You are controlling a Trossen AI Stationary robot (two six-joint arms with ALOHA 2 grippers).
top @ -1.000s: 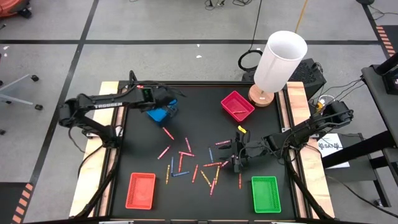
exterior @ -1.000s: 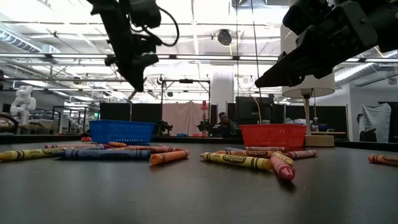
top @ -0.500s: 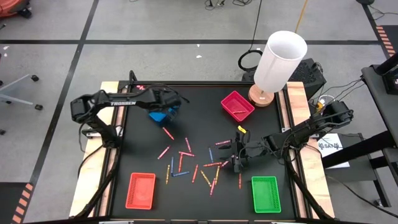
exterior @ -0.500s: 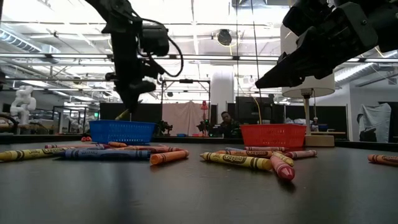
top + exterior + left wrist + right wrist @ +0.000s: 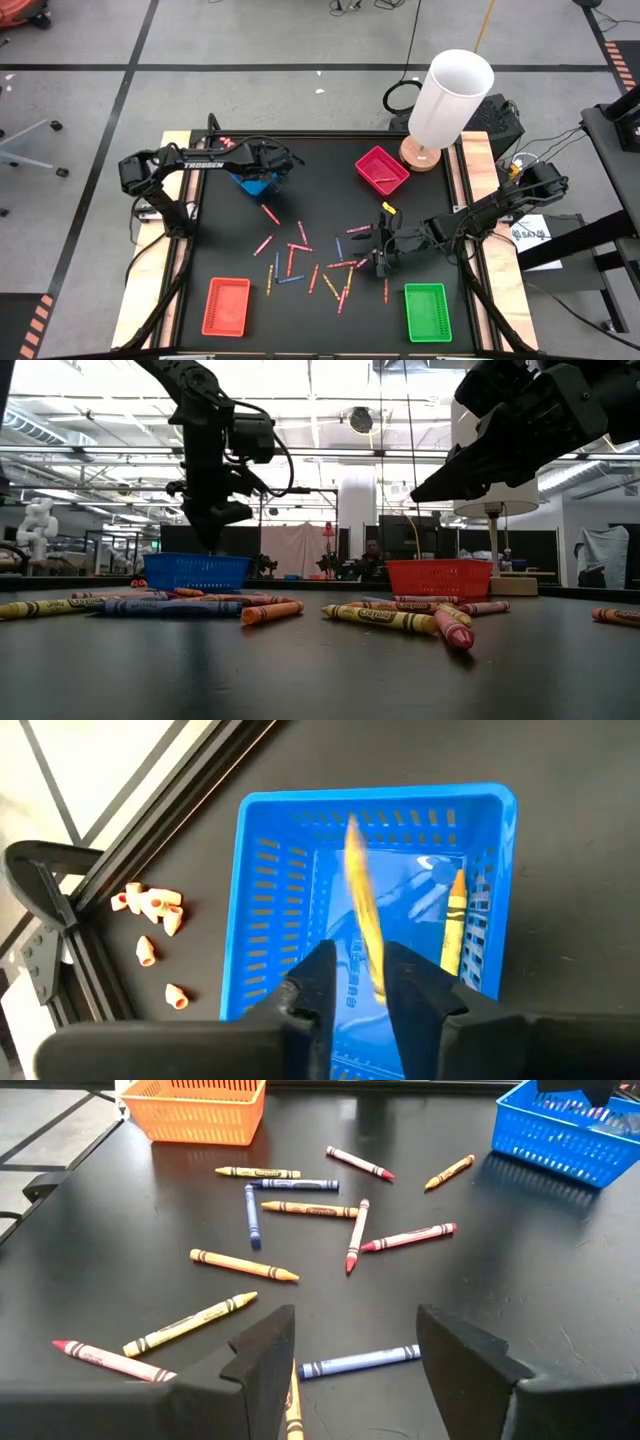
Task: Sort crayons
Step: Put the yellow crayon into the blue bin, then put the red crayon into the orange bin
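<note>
Lowered since the earlier frame, the left gripper (image 5: 358,982) now hangs over the blue tray (image 5: 265,910), jaws open, a yellow crayon (image 5: 362,910) just released. Move on only once it is inside the walls. Right gripper (image 5: 350,1345) waits, jaws apart, above scattered crayons (image 5: 300,1208).

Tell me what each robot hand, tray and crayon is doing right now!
left gripper: open, a yellow crayon just released, above the blue tray
right gripper: open, empty, above the loose crayons
blue tray: upright, one yellow crayon lying inside
magenta tray: upright, a crayon inside
red tray: upright, looks empty
green tray: upright, looks empty
loose crayons: lying flat, scattered mid-table
lamp: standing upright
</note>
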